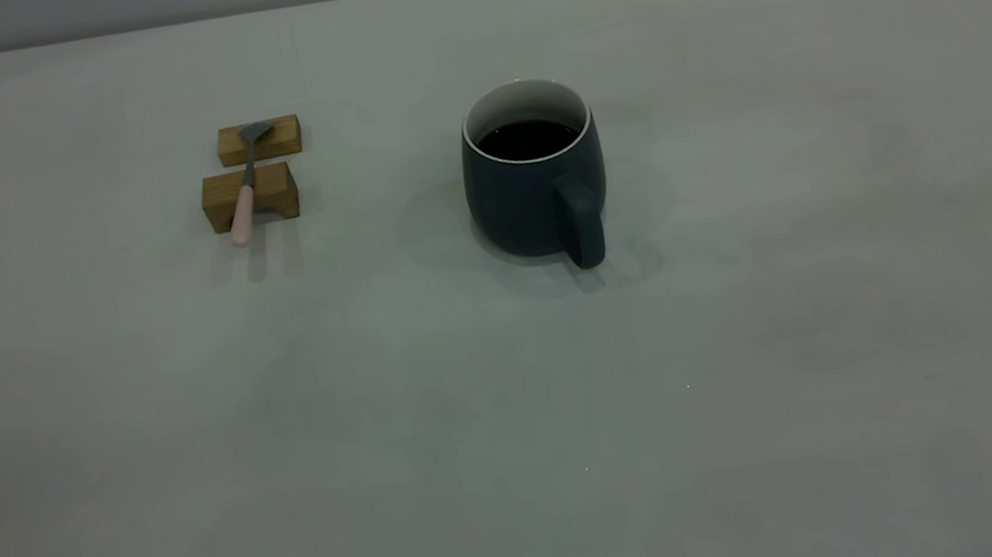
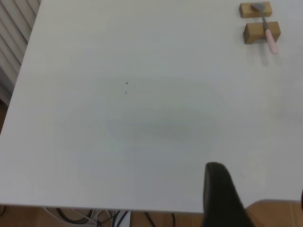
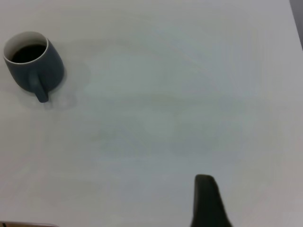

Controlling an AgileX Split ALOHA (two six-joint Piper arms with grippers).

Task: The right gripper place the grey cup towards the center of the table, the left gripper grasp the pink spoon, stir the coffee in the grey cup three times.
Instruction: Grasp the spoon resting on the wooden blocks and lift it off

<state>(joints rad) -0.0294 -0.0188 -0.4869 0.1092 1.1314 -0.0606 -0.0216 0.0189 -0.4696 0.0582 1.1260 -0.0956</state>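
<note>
The grey cup [image 1: 532, 187] stands upright near the middle of the table [image 1: 752, 331], its handle turned toward the exterior camera, with dark coffee [image 1: 527, 138] inside. To its left, the pink spoon [image 1: 245, 192] lies across two wooden blocks, bowl on the far one. Neither gripper shows in the exterior view. My left gripper [image 2: 259, 182] hovers open at the table's edge, far from the spoon [image 2: 268, 32]. My right gripper [image 3: 255, 198] is open with one finger [image 3: 206, 201] showing, far from the cup [image 3: 35, 66]. Both hold nothing.
The spoon rests on a far tan block [image 1: 258, 141] and a nearer notched one [image 1: 249, 196]. Bare tabletop surrounds the cup on all sides. In the left wrist view the table edge [image 2: 94, 207] has cables [image 2: 90, 218] below it.
</note>
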